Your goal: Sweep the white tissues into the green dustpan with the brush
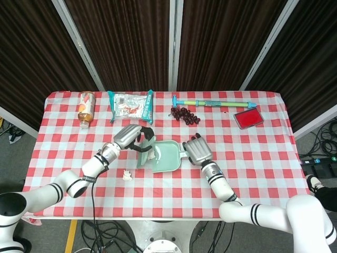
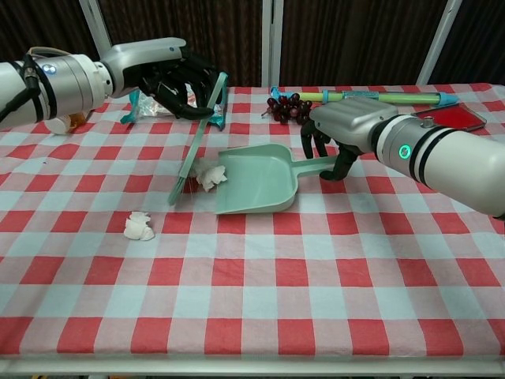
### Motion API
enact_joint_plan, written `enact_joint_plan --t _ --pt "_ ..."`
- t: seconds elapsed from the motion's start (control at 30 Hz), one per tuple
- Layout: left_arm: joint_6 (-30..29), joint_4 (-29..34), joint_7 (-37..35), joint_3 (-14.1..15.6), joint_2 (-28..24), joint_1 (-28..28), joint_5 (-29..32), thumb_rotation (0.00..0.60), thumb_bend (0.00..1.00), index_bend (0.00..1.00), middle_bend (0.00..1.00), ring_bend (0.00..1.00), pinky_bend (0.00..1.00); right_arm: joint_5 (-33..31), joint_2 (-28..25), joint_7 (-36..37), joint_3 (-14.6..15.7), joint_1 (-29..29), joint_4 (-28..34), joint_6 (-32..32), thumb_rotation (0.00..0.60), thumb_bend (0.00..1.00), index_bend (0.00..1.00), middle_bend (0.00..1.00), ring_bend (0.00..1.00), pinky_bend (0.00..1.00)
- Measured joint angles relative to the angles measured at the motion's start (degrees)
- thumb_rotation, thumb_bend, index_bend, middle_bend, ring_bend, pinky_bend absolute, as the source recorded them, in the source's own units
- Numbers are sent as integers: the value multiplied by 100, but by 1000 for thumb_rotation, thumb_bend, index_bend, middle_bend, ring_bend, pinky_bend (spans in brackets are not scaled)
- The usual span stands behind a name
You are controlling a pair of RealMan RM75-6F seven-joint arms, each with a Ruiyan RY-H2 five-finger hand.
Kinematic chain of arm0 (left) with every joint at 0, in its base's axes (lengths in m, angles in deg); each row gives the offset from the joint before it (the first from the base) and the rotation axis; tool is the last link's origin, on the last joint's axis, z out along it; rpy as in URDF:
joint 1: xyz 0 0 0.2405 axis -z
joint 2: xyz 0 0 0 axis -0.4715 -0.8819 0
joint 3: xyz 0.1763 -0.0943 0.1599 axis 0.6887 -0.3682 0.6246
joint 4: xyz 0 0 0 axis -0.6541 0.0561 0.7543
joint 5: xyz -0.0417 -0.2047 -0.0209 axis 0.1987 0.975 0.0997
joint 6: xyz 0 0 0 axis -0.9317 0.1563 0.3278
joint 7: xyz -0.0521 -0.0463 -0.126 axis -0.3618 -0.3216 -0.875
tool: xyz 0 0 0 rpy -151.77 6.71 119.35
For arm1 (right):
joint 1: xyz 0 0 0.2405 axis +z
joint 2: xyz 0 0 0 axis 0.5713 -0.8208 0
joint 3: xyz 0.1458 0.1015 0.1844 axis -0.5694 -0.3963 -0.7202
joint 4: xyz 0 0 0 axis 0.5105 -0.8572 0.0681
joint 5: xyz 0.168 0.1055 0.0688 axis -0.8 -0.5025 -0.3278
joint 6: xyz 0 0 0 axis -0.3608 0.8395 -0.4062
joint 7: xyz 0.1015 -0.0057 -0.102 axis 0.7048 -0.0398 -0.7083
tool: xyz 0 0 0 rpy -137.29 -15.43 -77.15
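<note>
On the red-and-white checked tablecloth [image 2: 260, 292], going from the left: a loose white tissue [image 2: 139, 227] lies alone toward the near edge, well apart from the dustpan's mouth and on the left arm's side. The left hand [image 2: 170, 73] grasps the handle of the green brush [image 2: 194, 144]; the brush slants down from the hand, its long axis steep, its bristle end at the cloth just left of the pan. A crumpled tissue [image 2: 209, 175] sits between the bristles and the open lip of the green dustpan [image 2: 256, 180], touching or nearly touching that lip; a 2nd wad seems bunched against it, though I cannot tell them apart. The pan's mouth faces left, toward the brush, with its handle running right into the right hand [image 2: 341, 130], which is closed around that handle.

Judging from this, the sweep wanted is a short push rightward, along the pan's long axis; the lone tissue lies nearer the left hand, behind the brush, so the brush would have to be carried past it to its far side.
</note>
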Motion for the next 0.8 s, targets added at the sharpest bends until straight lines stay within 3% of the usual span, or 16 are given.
enact_joint_plan --t 0.53,0.8 --pt "-190 488 -1506 73 -294 12 -119 600 434 504 539 460 602 561 365 410 32 75 -493 -225 600 399 629 584 289 190" --pt "-546 747 -900 134 -558 -387 89 600 448 504 539 460 605 865 137 583 133 -12 -382 -257 600 399 631 584 289 181"
